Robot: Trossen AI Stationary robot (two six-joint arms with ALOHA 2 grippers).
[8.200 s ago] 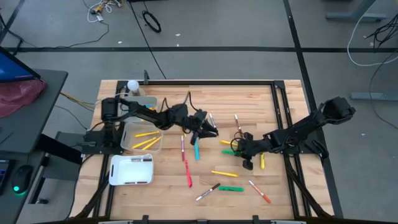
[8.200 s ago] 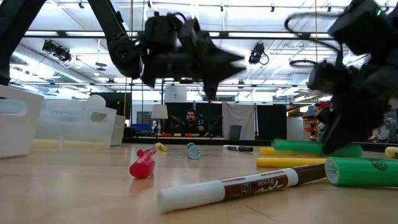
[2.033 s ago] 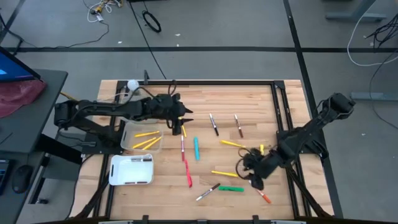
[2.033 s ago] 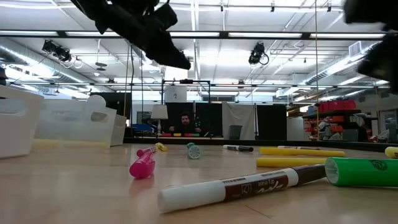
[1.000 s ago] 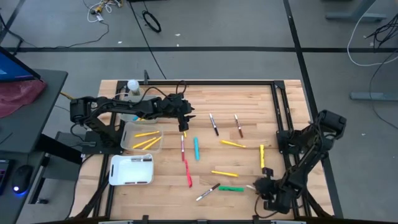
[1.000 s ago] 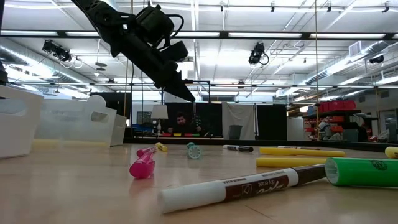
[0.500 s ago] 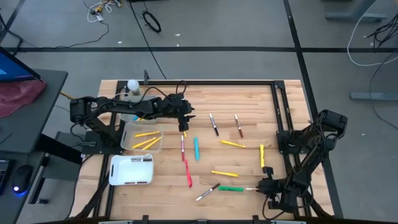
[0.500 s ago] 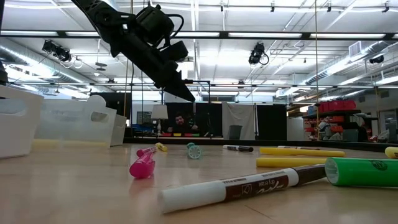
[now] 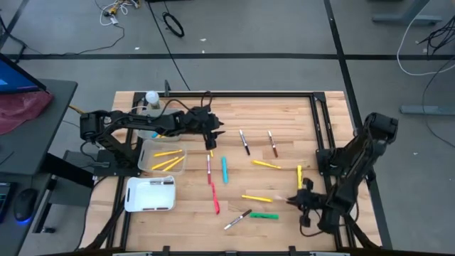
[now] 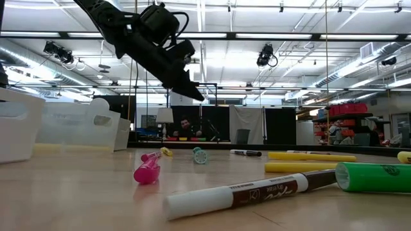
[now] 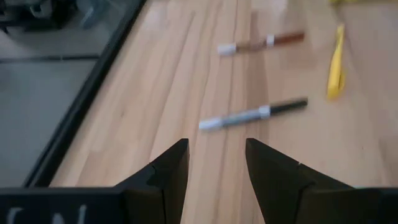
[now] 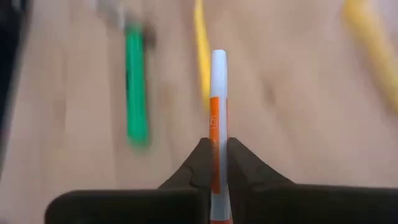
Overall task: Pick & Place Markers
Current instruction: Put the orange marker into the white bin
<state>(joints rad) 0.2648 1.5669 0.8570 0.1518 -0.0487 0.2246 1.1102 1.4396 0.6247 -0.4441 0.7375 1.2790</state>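
Two arms share the tabletop (image 9: 284,107). We see the right gripper (image 12: 217,177), near the front right edge, with jaws clamped on an orange-and-white marker (image 12: 217,118) lifted above a green marker (image 12: 134,93) and a yellow marker (image 12: 200,56). Our left gripper (image 11: 214,168) hovers beside the bin (image 9: 146,165), jaws parted and empty, over a grey marker (image 11: 252,115). Bare wood lies open toward the back edge.
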